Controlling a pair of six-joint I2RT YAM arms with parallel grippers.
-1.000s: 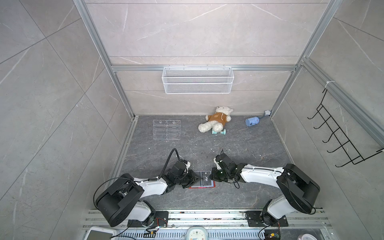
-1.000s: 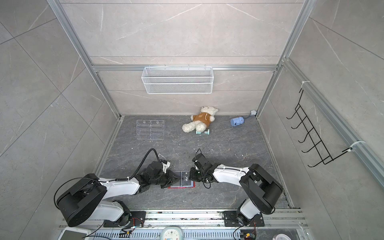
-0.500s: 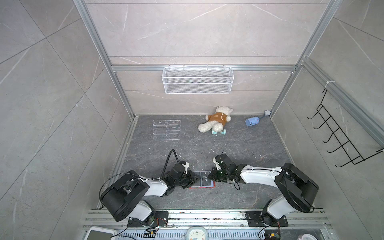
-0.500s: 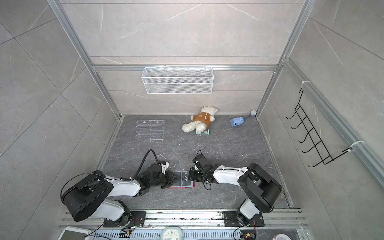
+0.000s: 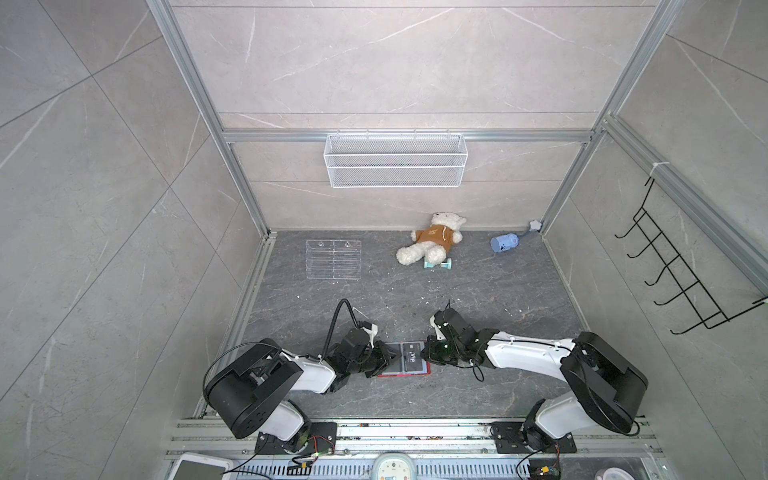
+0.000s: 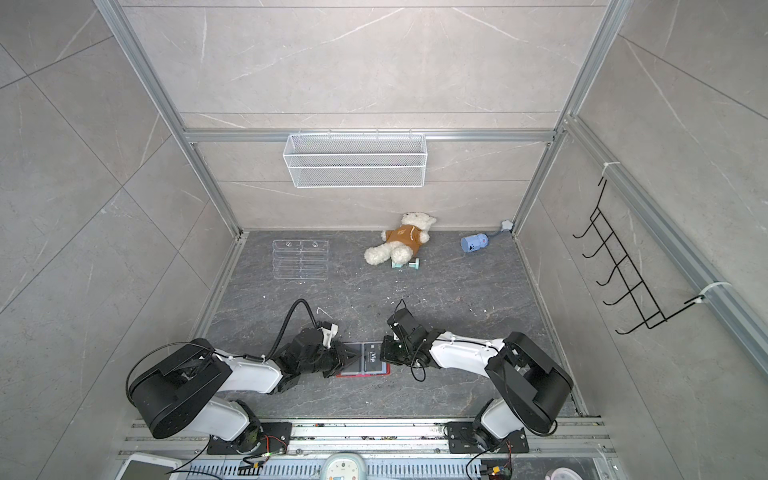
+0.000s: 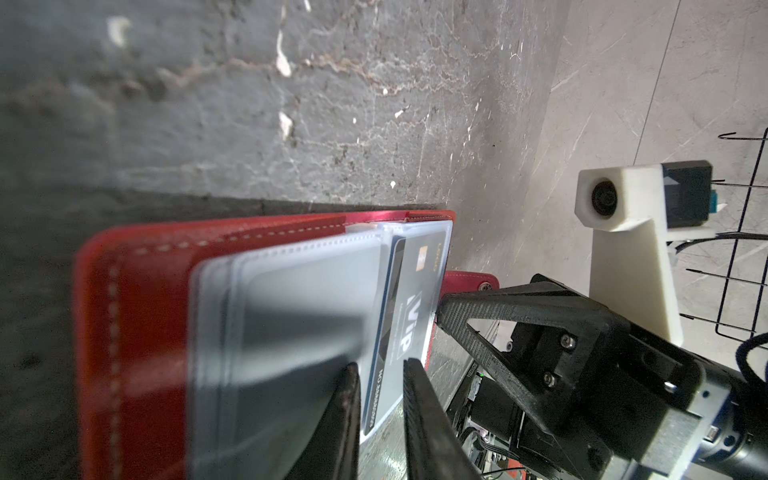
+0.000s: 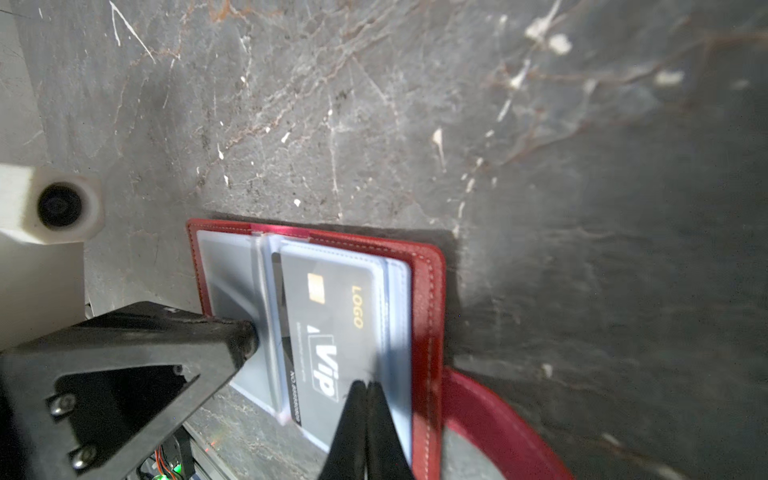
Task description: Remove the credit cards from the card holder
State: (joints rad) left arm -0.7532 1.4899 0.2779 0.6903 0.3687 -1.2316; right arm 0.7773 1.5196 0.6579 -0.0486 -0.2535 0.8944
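Top views: I see the flat red leather-like folding card holder (image 5: 404, 375) (image 6: 360, 375) lying open on the dark grey marbled surface (image 5: 415, 299), near its front edge, between my two arms
Card: the thin black plastic credit card with white "Vip" lettering (image 8: 328, 332) (image 7: 409, 316) sits inside a frosted clear sleeve on the side of the card holder with the red snap tab (image 7: 469, 284); a dark strip beside it may be a second card, I cannot tell
Left end effector: the left end effector (image 7: 381, 365) (image 8: 245, 336) has its jaws narrow, a thin slit between them; the tip rests on the sleeve leaves of the other half; I cannot tell whether a leaf is pinched
Right end effector: the right end effector (image 8: 363, 384) (image 7: 440, 311) has its jaws pressed together, tip on the sleeve over the credit card near the open outer edge; whether it has caught the card's edge I cannot tell
Step in hand: I judge this as bracing the card holder and working at the first card, none out yet
Next move: I would need a sure pinch on the bare card edge only, not the sleeve, then a straight pull along the sleeve mouth while the left side keeps the holder down
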